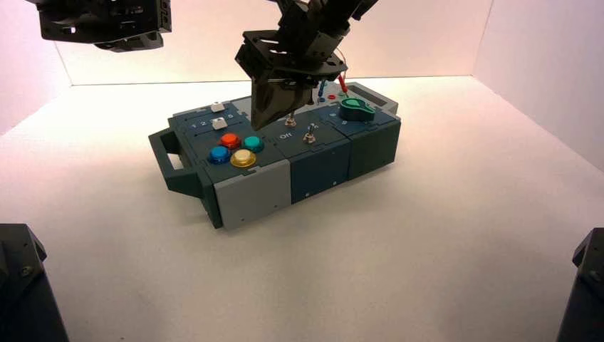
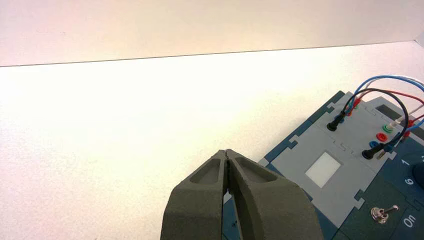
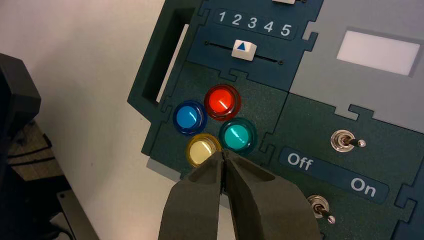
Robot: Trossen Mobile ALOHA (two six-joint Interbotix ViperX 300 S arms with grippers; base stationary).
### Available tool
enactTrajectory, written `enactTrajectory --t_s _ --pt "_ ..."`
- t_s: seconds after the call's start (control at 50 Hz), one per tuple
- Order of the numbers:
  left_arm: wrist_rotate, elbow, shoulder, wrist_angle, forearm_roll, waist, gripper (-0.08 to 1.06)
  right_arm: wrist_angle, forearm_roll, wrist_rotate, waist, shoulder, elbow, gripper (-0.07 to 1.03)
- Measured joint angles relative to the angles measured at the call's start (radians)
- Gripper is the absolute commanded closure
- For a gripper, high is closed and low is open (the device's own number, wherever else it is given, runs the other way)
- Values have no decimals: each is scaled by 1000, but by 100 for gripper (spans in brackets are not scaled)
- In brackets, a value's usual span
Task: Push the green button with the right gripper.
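Green button: on top of the box, in the four-button cluster near its handle end, on the side of the cluster toward the switch panel. Dome faces up, square to the box's top; round, so no long axis to read. Teal-green, translucent, pale glare streak on the cap, darker green collar around it.

Right end effector: over the box's cluster, fingertips pressed together, nothing between them, close by the green button; contact, cannot tell.

Left end effector: raised beyond the box's far left, fingertips also together.
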Motion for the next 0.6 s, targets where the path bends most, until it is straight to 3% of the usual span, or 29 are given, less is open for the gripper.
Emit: enactTrajectory --t_s 0.6 --pt "2 0 0 2 0 -2 101 -2 2 -3 0 71 -38 98"
